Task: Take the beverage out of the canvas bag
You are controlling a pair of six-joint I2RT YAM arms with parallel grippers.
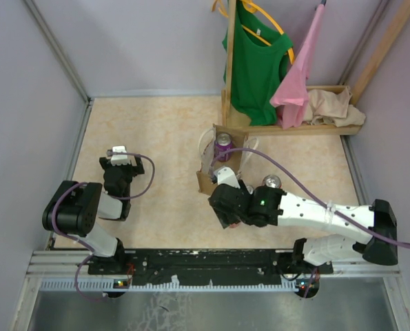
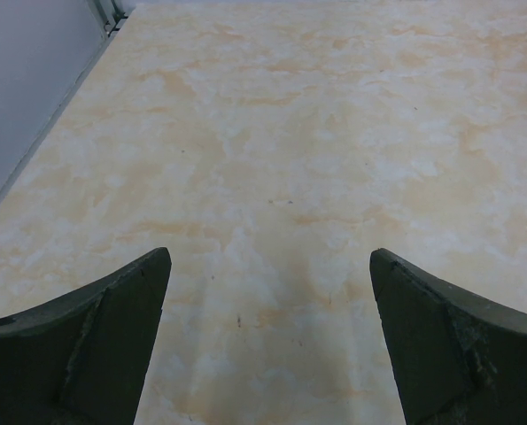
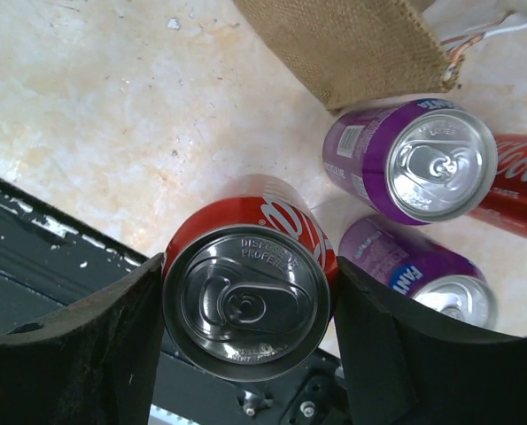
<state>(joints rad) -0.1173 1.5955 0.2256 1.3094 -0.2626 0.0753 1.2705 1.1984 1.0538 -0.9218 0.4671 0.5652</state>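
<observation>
The tan canvas bag point(image 1: 211, 172) stands upright mid-table with a purple can point(image 1: 223, 146) inside it. Its woven corner point(image 3: 360, 44) also shows at the top of the right wrist view. My right gripper point(image 3: 245, 310) is just in front of the bag, shut on a red cola can point(image 3: 245, 292). Both fingers press the can's sides, and the can's silver top faces the camera. From above, the right gripper point(image 1: 232, 207) hides most of that can. My left gripper point(image 2: 270, 266) is open over bare table, far left of the bag point(image 1: 118, 157).
Two purple cans point(image 3: 409, 159) point(image 3: 422, 274) and another red can point(image 3: 515, 186) stand close to the right of the held one. The black front rail point(image 1: 205, 261) lies right beneath. A wooden rack with green and pink garments point(image 1: 260, 69) is at the back right.
</observation>
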